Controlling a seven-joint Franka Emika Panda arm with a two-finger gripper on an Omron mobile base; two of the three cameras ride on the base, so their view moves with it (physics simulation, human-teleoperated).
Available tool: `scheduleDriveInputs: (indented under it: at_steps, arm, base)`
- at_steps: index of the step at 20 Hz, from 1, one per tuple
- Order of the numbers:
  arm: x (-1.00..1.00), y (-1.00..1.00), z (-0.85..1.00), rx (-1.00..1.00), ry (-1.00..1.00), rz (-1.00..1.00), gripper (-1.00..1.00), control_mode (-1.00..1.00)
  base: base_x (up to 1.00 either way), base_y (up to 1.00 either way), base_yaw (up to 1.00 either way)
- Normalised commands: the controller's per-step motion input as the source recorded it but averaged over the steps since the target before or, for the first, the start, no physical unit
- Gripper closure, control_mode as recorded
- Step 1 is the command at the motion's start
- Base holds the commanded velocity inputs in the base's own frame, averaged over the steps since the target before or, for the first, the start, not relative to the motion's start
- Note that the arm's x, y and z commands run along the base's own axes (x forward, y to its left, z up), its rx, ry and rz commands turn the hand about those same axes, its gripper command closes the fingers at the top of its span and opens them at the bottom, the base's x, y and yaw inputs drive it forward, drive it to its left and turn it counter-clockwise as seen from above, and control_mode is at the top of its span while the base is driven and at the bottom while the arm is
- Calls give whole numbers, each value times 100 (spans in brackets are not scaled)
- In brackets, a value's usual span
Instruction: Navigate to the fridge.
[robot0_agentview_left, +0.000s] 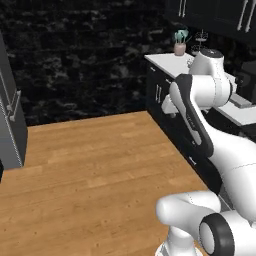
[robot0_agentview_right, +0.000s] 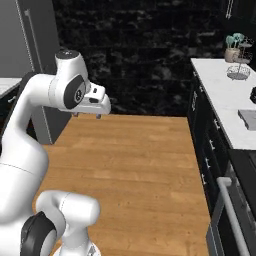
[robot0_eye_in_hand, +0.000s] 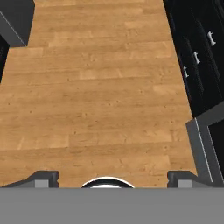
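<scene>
Two dark fingertips (robot0_eye_in_hand: 43, 177) of the gripper (robot0_eye_in_hand: 113, 178) sit wide apart, holding nothing, above the wooden floor (robot0_eye_in_hand: 96, 87). Far to the left stands the tall grey fridge (robot0_agentview_right: 30, 55), well away from the white counter (robot0_agentview_right: 225, 95).

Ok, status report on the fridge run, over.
Gripper open, jaws spread, holding nothing. Fridge ahead on the left, past open wood floor. Nothing in the path; counter lies off to the right.
</scene>
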Motion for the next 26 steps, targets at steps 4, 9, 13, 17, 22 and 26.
scheduleDriveInputs:
  at_steps: [4, 9, 13, 17, 22, 26]
  arm:
    - [0, 0, 0, 0, 0, 0, -100, 100]
    - [0, 0, 0, 0, 0, 0, -100, 100]
    - [0, 0, 0, 0, 0, 0, -100, 100]
    - [0, 0, 0, 0, 0, 0, -100, 100]
    - [0, 0, 0, 0, 0, 0, -100, 100]
    - [0, 0, 0, 0, 0, 0, -100, 100]
  base:
    - [7, 23, 15]
    - [21, 7, 0]
    - [100, 38, 0]
    - [100, 39, 0]
    - [100, 33, 1]
    - [100, 1, 6]
